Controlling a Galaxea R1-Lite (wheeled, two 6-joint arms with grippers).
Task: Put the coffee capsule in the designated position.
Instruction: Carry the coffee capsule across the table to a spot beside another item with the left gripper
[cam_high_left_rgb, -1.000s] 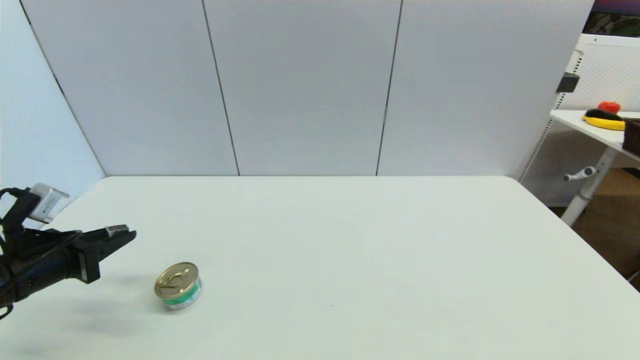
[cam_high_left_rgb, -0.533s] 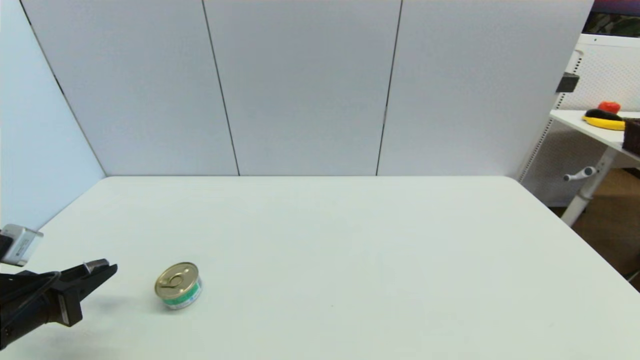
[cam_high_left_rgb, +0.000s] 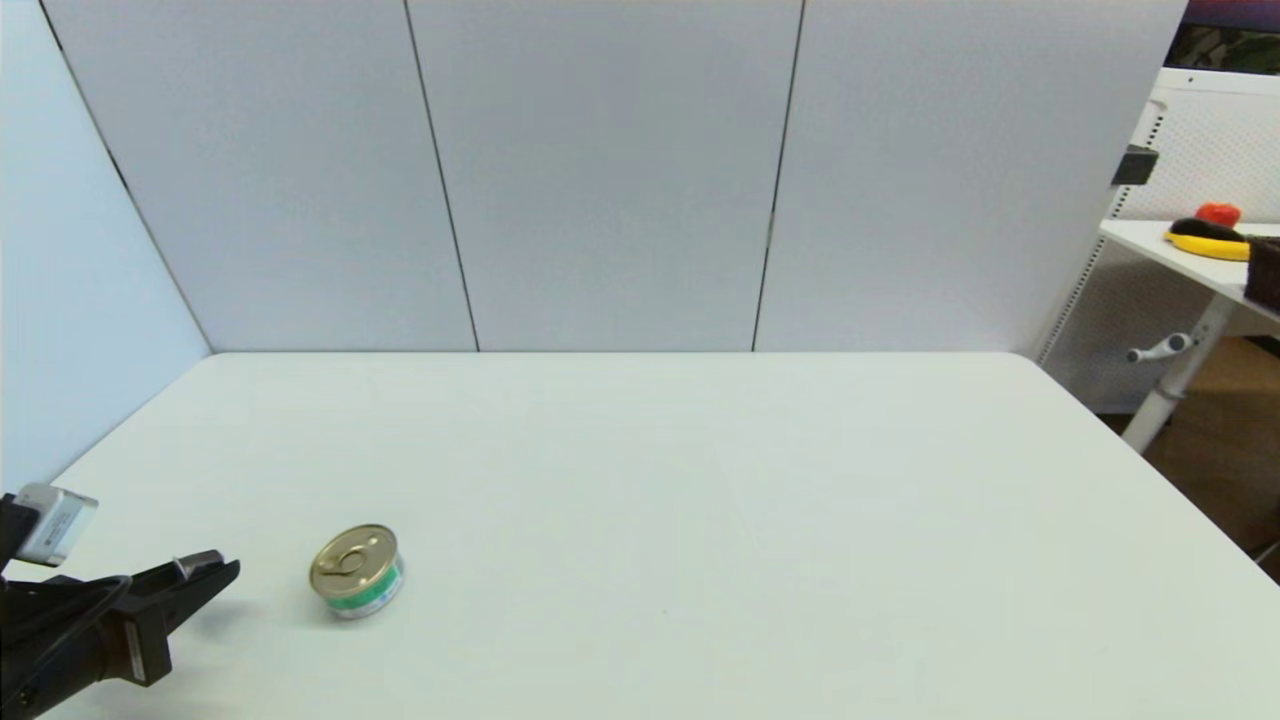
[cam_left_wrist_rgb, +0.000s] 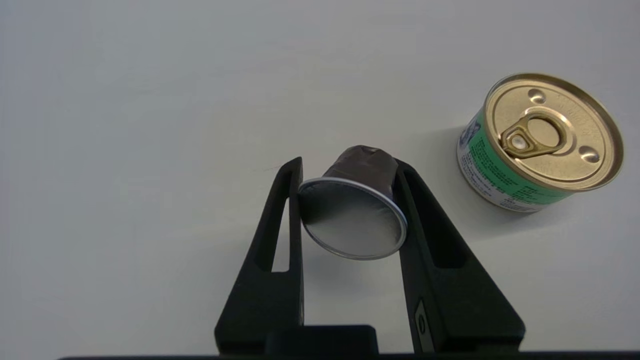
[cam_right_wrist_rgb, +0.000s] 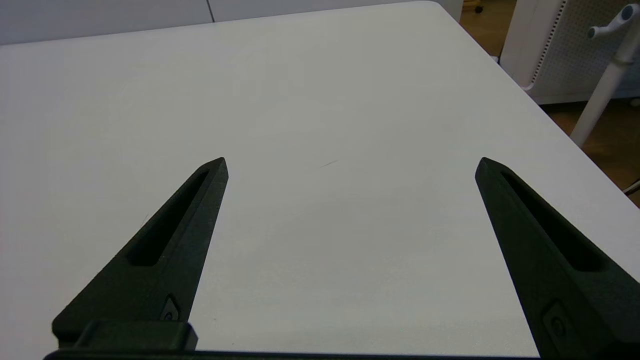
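capsule grip: left gripper (cam_left_wrist_rgb: 350, 172) pinches the coffee capsule (cam_left_wrist_rgb: 356, 212) by its tapered wall, low over the table (cam_left_wrist_rgb: 125, 100) beside the tin can (cam_left_wrist_rgb: 540, 142). looks light, thin-walled, slippery; foil dents easily. right gripper (cam_right_wrist_rgb: 350, 165) idle, fingers spread.

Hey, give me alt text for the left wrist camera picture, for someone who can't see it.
The left gripper holds the coffee capsule between its two black fingers above the white table, the capsule's silver foil face turned toward the camera. A round tin can with a gold pull-tab lid and green label stands on the table beside the gripper, apart from it.
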